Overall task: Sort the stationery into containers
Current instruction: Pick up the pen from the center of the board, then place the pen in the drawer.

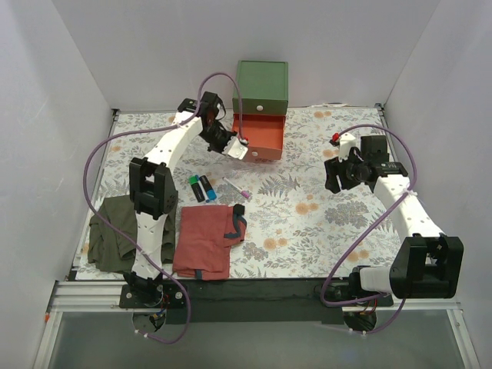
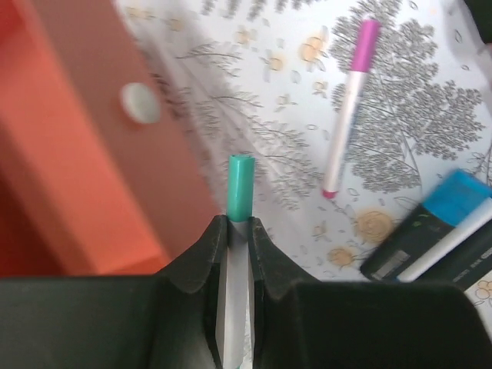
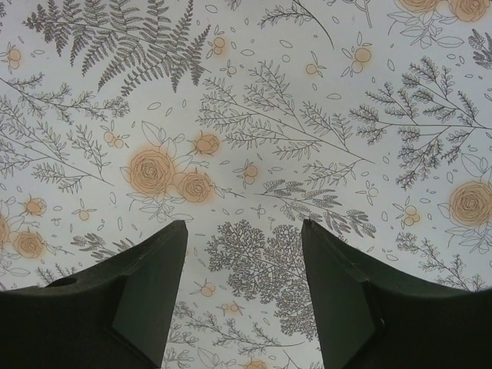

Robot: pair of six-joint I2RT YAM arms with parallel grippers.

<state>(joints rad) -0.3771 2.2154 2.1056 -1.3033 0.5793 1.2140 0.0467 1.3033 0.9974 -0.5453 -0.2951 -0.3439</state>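
Nearest my bases, an olive cloth (image 1: 111,234) and a red cloth (image 1: 204,242) lie side by side on the floral counter (image 1: 323,223). Just beyond the red cloth, a green-capped marker (image 1: 197,187) and a blue marker (image 1: 208,187) lie side by side, with a thin pink-tipped pen (image 1: 237,188) a little to their right. My right end effector (image 3: 244,224) hangs over bare counter well to the right, its fingers spread and holding nothing. Farther out, my left end effector (image 2: 238,221) is pinching a thin teal-capped pen (image 2: 240,188) by its pale barrel, the cap sticking out past the fingertips. The pen is off the counter, just beside the front of the red-orange drawer (image 2: 69,154), near its white knob (image 2: 140,103). That drawer stands pulled out of the green chest (image 1: 262,83) at the back.
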